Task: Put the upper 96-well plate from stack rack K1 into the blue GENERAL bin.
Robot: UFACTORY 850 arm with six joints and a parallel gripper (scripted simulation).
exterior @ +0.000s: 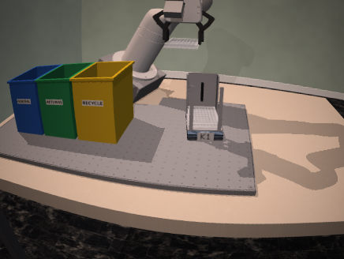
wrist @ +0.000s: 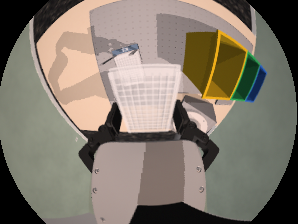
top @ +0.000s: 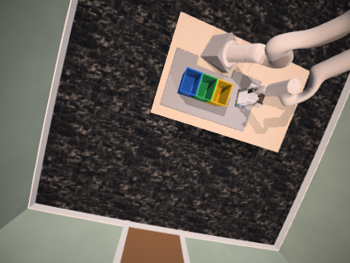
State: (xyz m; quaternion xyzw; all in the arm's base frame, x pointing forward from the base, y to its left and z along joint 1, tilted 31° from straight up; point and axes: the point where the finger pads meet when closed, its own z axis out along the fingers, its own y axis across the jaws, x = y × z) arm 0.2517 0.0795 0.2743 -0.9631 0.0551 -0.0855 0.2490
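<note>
My gripper (exterior: 182, 36) is shut on a white 96-well plate (exterior: 181, 43) and holds it flat, high above the table, up and a little left of the stack rack K1 (exterior: 203, 110). The plate also shows between the fingers in the wrist view (wrist: 145, 100). One more plate (exterior: 204, 117) lies low on K1. The blue bin signed GENERAL (exterior: 27, 99) stands at the far left of the row, well left of the gripper. In the overhead view the gripper (top: 247, 98) is right of the yellow bin and the blue bin (top: 189, 81) is at the row's far end.
A green bin signed RETURNS (exterior: 59, 100) and a yellow bin signed RECYCLE (exterior: 101, 102) stand between the blue bin and the rack, all upright on the grey perforated mat (exterior: 130, 158). The arm's base (exterior: 143, 75) stands behind the bins.
</note>
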